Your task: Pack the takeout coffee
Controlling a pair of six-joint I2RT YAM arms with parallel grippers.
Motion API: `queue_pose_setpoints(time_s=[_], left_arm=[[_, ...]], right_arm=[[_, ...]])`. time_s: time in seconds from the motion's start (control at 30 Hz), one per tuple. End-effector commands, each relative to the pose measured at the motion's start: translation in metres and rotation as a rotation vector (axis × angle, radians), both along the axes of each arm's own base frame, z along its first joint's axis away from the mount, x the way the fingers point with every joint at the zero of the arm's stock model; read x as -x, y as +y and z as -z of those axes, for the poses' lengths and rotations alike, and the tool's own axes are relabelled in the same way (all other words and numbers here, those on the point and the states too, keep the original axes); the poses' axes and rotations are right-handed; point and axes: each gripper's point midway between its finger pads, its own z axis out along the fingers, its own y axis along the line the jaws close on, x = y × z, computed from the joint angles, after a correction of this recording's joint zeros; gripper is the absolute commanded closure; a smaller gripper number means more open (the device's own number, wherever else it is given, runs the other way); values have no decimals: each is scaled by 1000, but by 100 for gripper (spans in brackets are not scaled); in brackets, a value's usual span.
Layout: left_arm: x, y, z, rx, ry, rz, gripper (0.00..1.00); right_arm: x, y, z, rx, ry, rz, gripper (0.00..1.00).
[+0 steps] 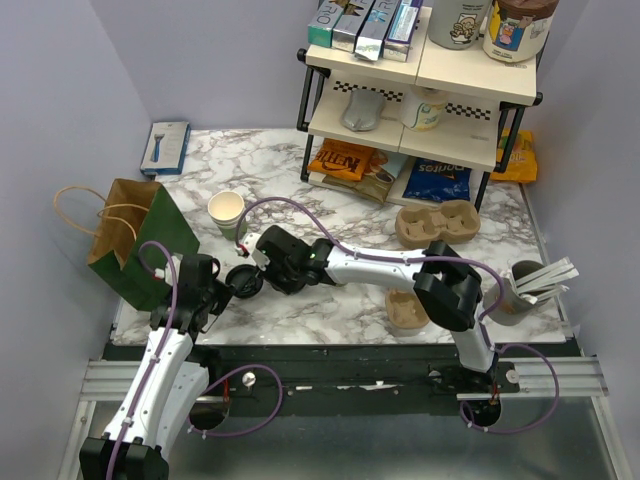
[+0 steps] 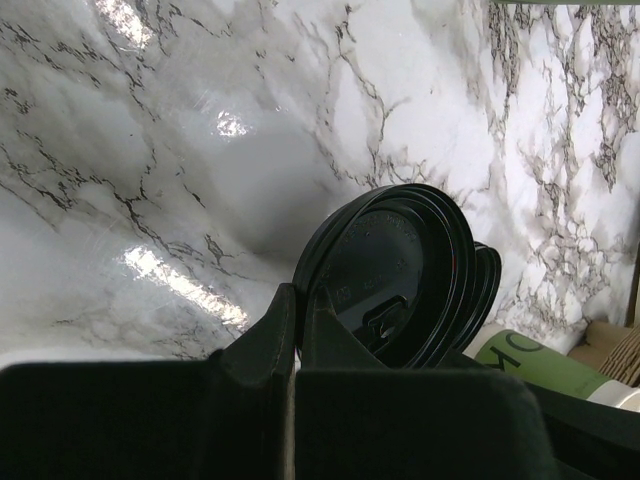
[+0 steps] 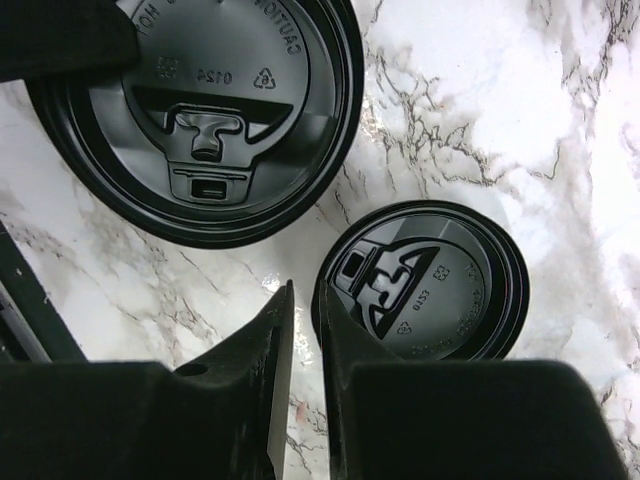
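Showing two black lids, one lid (image 2: 390, 280) clamped in the left gripper (image 2: 295, 300), right gripper (image 3: 300, 300) slightly parted beside other lid (image 3: 425, 280), stack of paper cups (image 1: 227, 212) farther back.

Noting glossy, polished marble-look tabletop (image 2: 200, 150), throwing back bright lamp glare. Logging both lids as shiny black plastic, smooth, carrying moulded raised lettering. Tagging right gripper (image 3: 305, 292) fingers (image 3: 262, 370) as matt black plastic. Marking cups (image 2: 545, 362) as matt green paper, printed. Marking bag (image 1: 165, 235) as matt green paper outside, brown kraft inside, trailing tan cord handles. Putting cup carriers (image 1: 437, 222) down as rough, dull brown pulp. Calling snack packets (image 1: 437, 180) glossy film, shelf rack (image 1: 470, 85) smooth cream boards sitting on black metal-looking frame.
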Motion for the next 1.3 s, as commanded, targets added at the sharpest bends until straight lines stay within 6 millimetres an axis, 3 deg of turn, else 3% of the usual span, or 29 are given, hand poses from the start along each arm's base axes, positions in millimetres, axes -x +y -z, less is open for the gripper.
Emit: queue_pose_setpoints(time_s=[0.0, 0.23, 0.47, 0.67, 0.93, 1.07, 1.17, 1.27], left_arm=[[-2, -3, -2, 5, -15, 24, 100], [-1, -3, -2, 0, -12, 27, 100], [-2, -4, -1, 0, -8, 34, 100], [-2, -3, -1, -2, -11, 36, 100], [-3, -15, 1, 30, -43, 109, 100], [2, -16, 9, 32, -14, 115, 100], [6, -14, 11, 24, 1, 117, 100], [4, -16, 10, 24, -21, 132, 100]], right_arm=[[9, 1, 10, 26, 48, -16, 77], [2, -6, 21, 75, 21, 7, 75], [10, 0, 12, 37, 61, -9, 80], [8, 0, 13, 37, 65, 8, 98], [10, 4, -14, -92, 267, 123, 99], [1, -1, -27, -179, 381, 172, 99], [-9, -9, -27, -192, 392, 233, 99], [-6, -9, -33, -251, 482, 231, 99]])
